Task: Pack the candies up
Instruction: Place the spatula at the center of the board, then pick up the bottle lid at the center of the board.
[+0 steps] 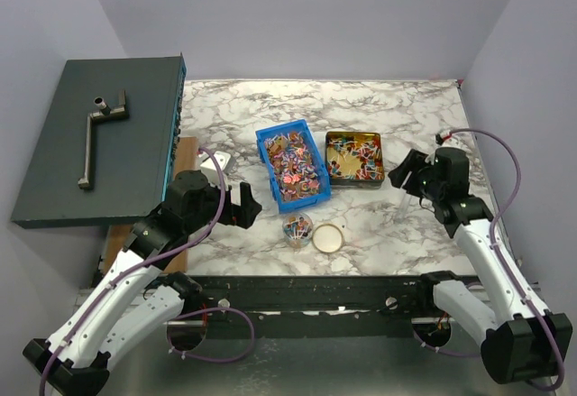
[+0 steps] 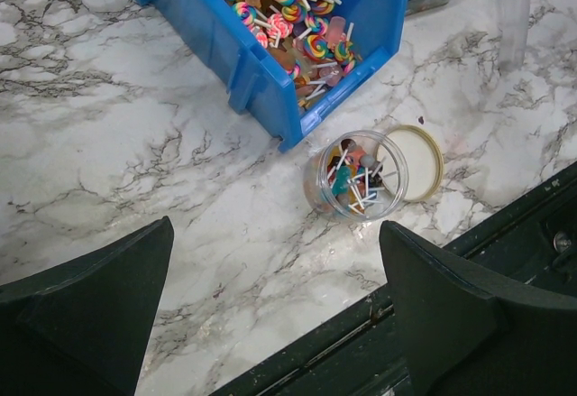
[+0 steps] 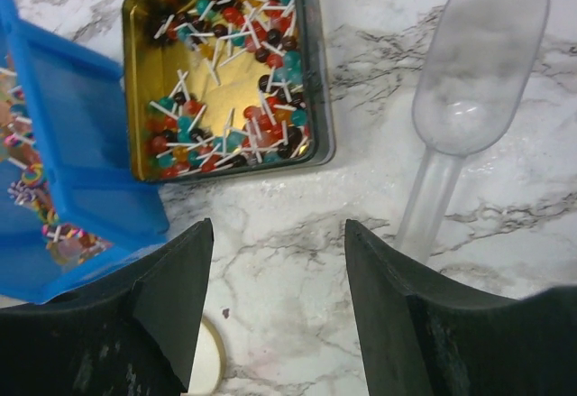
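Observation:
Small lollipop-like candies [image 2: 288, 17] fill a blue bin [image 1: 267, 169] at the table's middle. More candies [image 3: 225, 80] lie in a square gold tin [image 3: 135, 80] to the bin's right. A small clear jar [image 2: 356, 175] with a few candies in it stands in front of the bin, and its round gold lid [image 2: 419, 160] lies beside it. My left gripper [image 2: 275, 261] hovers open and empty over bare marble, near and left of the jar. Right of the tin my right gripper [image 3: 279, 243] is also open, nothing between its fingers.
A clear plastic scoop [image 3: 469, 98] lies on the marble just right of the tin, beside my right fingers. A dark grey case [image 1: 99, 139] with a metal handle stands at the far left. A black rail [image 1: 315, 292] runs along the near table edge.

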You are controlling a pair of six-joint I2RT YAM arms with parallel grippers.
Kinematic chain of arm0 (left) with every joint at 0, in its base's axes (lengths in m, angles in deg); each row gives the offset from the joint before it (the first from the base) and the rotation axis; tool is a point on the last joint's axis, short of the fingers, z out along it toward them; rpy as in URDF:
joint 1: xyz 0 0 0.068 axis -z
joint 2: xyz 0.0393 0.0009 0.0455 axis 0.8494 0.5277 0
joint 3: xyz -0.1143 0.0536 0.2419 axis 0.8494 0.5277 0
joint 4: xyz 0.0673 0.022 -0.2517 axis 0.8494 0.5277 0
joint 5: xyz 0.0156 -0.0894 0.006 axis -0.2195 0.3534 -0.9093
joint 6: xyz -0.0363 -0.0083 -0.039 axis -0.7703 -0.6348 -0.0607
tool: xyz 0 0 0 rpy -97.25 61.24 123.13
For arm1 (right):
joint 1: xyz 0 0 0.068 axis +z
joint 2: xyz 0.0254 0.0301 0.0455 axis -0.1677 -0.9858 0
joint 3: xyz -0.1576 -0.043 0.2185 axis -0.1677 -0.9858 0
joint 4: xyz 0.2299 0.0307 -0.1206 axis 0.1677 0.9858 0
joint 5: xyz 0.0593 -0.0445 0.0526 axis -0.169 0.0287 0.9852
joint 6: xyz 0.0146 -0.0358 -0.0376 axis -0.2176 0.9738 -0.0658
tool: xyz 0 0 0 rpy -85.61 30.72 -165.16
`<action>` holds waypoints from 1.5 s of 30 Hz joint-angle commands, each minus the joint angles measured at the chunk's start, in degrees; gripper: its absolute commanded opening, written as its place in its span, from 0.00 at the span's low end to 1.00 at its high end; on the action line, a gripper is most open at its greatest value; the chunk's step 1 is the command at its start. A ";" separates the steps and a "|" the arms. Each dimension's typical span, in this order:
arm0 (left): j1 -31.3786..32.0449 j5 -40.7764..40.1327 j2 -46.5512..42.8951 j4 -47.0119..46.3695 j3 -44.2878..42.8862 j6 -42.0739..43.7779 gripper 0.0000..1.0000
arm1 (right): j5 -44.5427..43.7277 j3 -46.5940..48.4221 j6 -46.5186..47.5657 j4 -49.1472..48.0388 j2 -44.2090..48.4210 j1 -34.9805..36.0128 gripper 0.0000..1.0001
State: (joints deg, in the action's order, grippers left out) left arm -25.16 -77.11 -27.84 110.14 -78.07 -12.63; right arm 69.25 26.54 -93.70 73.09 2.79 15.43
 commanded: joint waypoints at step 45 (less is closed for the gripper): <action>-0.42 0.57 -3.39 -0.88 0.28 0.05 0.99 | -26.59 -1.05 -18.36 5.57 -16.33 47.50 0.48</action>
State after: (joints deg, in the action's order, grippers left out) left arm -25.20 -77.14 -30.46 110.14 -78.07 -12.65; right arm 46.08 22.72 -111.45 78.88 -11.20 62.25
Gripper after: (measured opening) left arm 0.987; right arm 0.505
